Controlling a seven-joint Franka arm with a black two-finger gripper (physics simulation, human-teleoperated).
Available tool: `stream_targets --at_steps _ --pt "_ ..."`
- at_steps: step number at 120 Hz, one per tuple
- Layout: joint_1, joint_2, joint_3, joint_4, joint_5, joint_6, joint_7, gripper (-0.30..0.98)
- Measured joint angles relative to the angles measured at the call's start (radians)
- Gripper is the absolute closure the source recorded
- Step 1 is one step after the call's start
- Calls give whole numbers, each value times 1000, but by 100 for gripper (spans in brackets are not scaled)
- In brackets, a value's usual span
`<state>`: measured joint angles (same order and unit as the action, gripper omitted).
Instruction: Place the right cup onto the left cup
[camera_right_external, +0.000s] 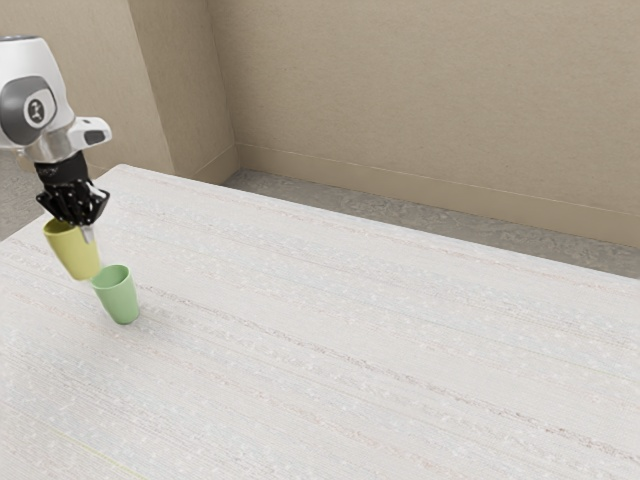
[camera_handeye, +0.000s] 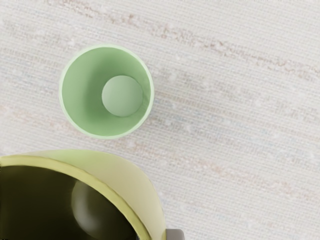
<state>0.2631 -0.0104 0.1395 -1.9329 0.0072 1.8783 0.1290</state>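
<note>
Yellow cup (camera_right_external: 78, 255): off the table, just beside the green cup (camera_right_external: 120, 298), toward the exterior view's left of it. Its base is about level with the green cup's rim in that view; can't tell if the two touch. Mouth up, empty as far as it shows, inside dark. Not over the green cup's mouth; wrist view has the two mouths side by side, the yellow one much nearer the camera.

Gripper (camera_right_external: 75, 226): closed on the yellow cup, at its rim, above and beside the green cup. One fingertip (camera_right_external: 88, 235) shows against the yellow cup's outside, on the wrist view's right of it; the other is hidden. Hand is close over the yellow cup.

Green cup: upright on the table, mouth open, empty, round bottom visible inside. Nothing stacked in it.

Arm (camera_right_external: 35, 90): white with gray, comes in from the exterior view's left, above the green cup's level. Table (camera_right_external: 350, 340): pale, streaked grain, under the green cup and running well past it toward the exterior view's right. Floor (camera_right_external: 330, 205): gray, beyond the table edge, well apart from the green cup. Wall (camera_right_external: 400, 100): beige, farthest back from the green cup.
</note>
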Motion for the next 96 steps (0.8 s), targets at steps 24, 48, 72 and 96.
stream_targets --at_steps 24,48,72,96 --pt "37 51 9 72 -1 -4 21 78" --pt "-11 101 10 123 -1 -13 38 78" --pt "-18 152 10 177 -1 -26 50 79" --pt "-13 180 11 199 0 -32 59 78"
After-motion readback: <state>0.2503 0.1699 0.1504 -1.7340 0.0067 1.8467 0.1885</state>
